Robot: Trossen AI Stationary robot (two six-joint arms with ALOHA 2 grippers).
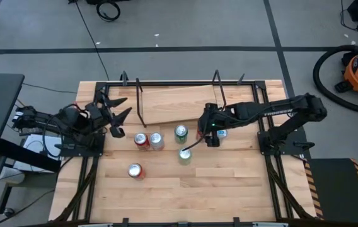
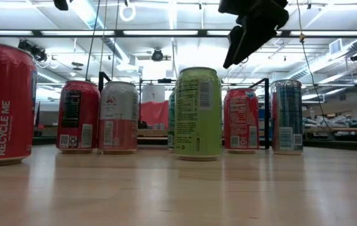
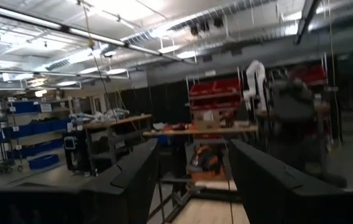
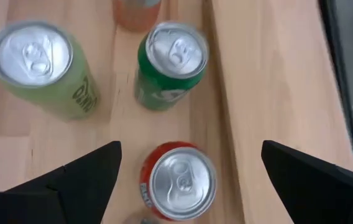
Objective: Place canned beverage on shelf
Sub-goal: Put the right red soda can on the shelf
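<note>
Several cans stand upright on the wooden tabletop. My right gripper (image 1: pixel 203 137) (image 4: pixel 190 149) hangs open above a red can (image 4: pixel 179 183) (image 2: pixel 241 119), one finger on either side and well clear of its top. Beside that can are a dark green can (image 4: pixel 173 59) (image 1: pixel 181 132), a lime can (image 4: pixel 36 62) (image 2: pixel 197 113) and a blue-and-silver can (image 2: pixel 286 116) (image 1: pixel 222 133). The shelf (image 1: pixel 173 104) (image 4: pixel 270 93), a light plank with black rod uprights, lies just beyond them with nothing on it. My left gripper (image 1: pixel 121 108) (image 3: pixel 195 162) waits at the table's left, raised, holding nothing, with a gap between its fingers.
A red can (image 1: pixel 141 140) and a white can (image 1: pixel 156 140) stand left of the group. Another red can (image 1: pixel 135 170) stands alone nearer the front edge. A black metal frame (image 1: pixel 273 145) borders the table. Bare wood (image 1: pixel 217 189) spreads across the near right.
</note>
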